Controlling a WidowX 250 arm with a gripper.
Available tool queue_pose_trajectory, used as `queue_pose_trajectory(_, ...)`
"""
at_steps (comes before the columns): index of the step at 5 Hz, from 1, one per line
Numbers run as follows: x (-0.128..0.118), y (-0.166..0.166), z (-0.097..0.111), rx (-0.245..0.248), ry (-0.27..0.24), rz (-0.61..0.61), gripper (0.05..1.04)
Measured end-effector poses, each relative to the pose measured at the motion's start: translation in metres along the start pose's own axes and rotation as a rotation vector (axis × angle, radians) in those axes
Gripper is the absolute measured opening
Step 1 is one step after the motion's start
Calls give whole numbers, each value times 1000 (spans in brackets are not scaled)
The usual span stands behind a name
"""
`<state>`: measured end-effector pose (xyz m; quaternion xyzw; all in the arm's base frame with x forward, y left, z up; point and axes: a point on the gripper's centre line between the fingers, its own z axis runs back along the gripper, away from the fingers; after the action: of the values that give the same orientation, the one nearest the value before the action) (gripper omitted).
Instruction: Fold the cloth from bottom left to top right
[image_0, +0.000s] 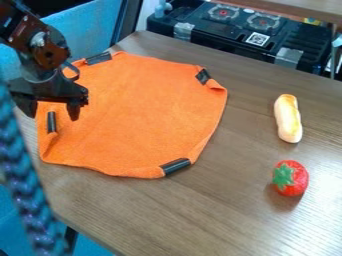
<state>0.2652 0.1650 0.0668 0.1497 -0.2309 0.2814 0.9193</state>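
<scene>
The orange cloth (137, 110) lies mostly flat on the table's left half, with black strips at several points along its edge and its corners turned in. Over the cloth's left edge hangs my gripper (52, 111), open, its two fingers wide apart. One finger is above the cloth and the other is beyond its left side. A black strip (51, 122) on the left edge shows just below the space between them. Part of the cloth's upper left is hidden behind the gripper and arm.
On the wooden table (220, 215), a bread-like toy (288, 118) lies at the right, with a toy strawberry (290, 178) below it. A black toy stove (244, 32) stands behind the far edge. A blue braided cord (27, 190) crosses the left foreground.
</scene>
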Motion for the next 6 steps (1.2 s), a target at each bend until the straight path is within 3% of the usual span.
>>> queue_pose_trajectory(3,-5,2,-2,-4,21,-3,1000)
queue_pose_trajectory(5,-13,6,-12,13,76,18,953)
queue_pose_trajectory(6,-12,4,-12,6,97,11,674)
